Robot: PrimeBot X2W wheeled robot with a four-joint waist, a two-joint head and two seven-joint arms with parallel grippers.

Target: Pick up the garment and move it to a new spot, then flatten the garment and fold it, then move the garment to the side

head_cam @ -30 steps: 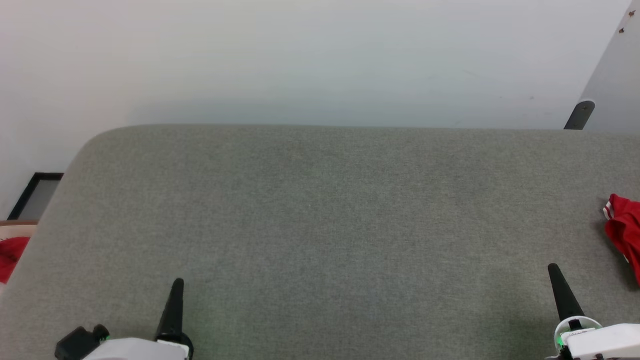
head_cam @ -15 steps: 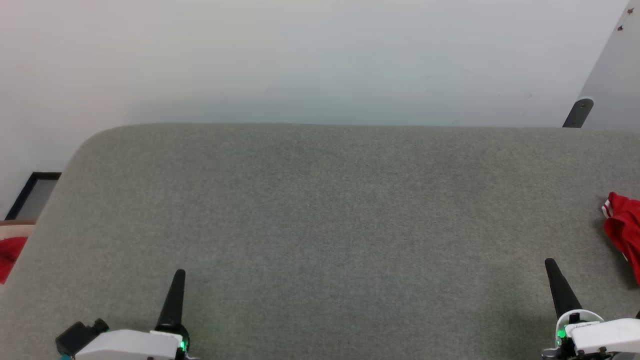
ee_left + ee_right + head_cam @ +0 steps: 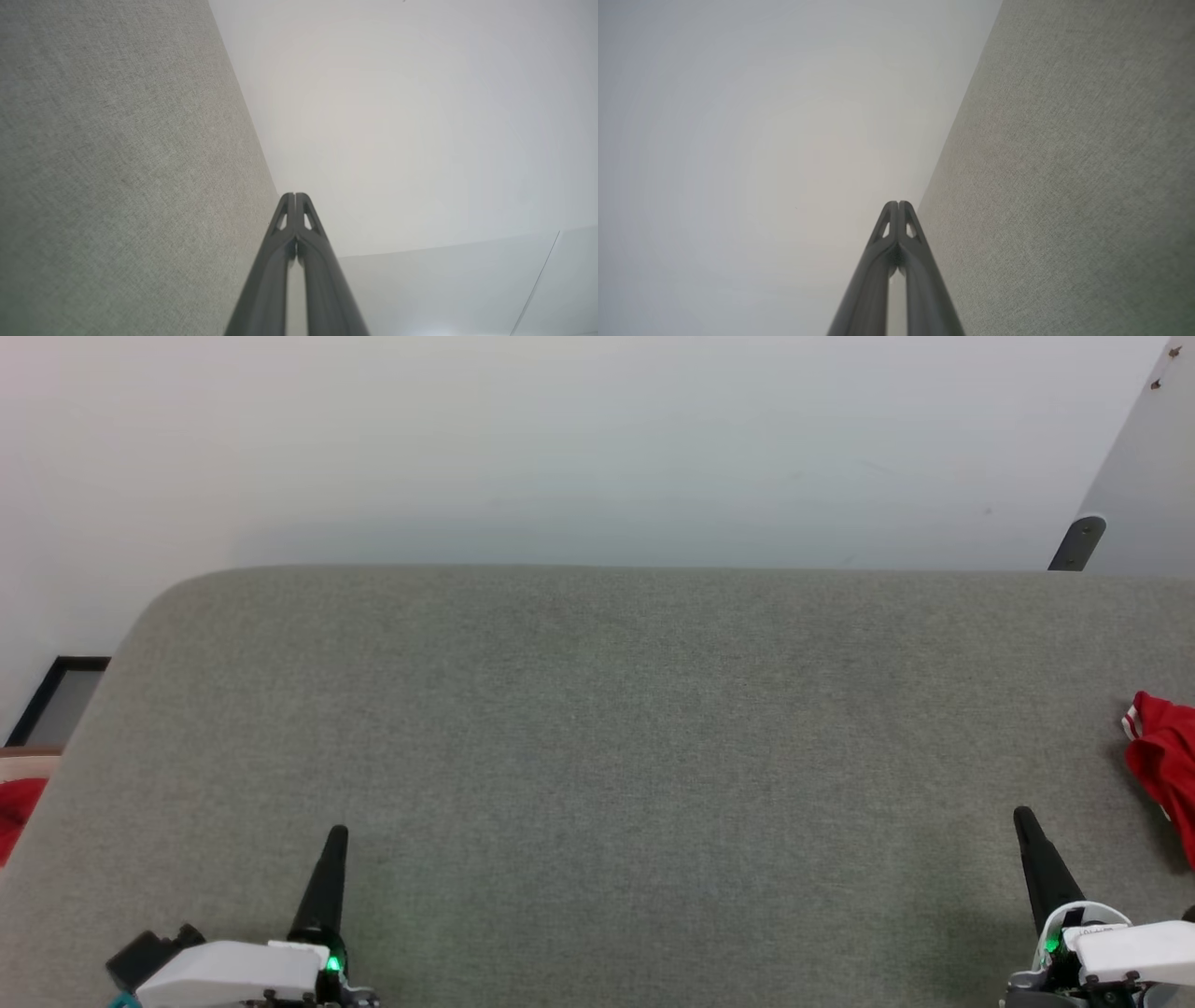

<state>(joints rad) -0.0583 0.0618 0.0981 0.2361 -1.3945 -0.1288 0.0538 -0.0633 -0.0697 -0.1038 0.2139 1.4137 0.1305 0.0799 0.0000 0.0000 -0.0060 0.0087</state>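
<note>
The garment (image 3: 1162, 761), bunched red cloth with a white-striped hem, lies on the grey fabric surface (image 3: 597, 728) at the far right and is cut off by the head view's edge. My right gripper (image 3: 1024, 817) is shut and empty, low in that view, a little left of the garment and apart from it. My left gripper (image 3: 336, 835) is shut and empty at the lower left, far from the garment. In the left wrist view the left gripper (image 3: 295, 196) has its fingers pressed together over the surface's edge, as does the right gripper (image 3: 899, 204) in the right wrist view.
The padded surface ends at a pale wall (image 3: 560, 448) along its far side, with a rounded corner at the back left. Off its left edge are a dark frame (image 3: 56, 695) and a piece of red cloth (image 3: 14, 807) on something beige. A dark bracket (image 3: 1078, 541) stands at the back right.
Both grippers have crept forward, up the head view, still shut. The garment has stayed where it lies, apart from a slight shift of the whole picture.
</note>
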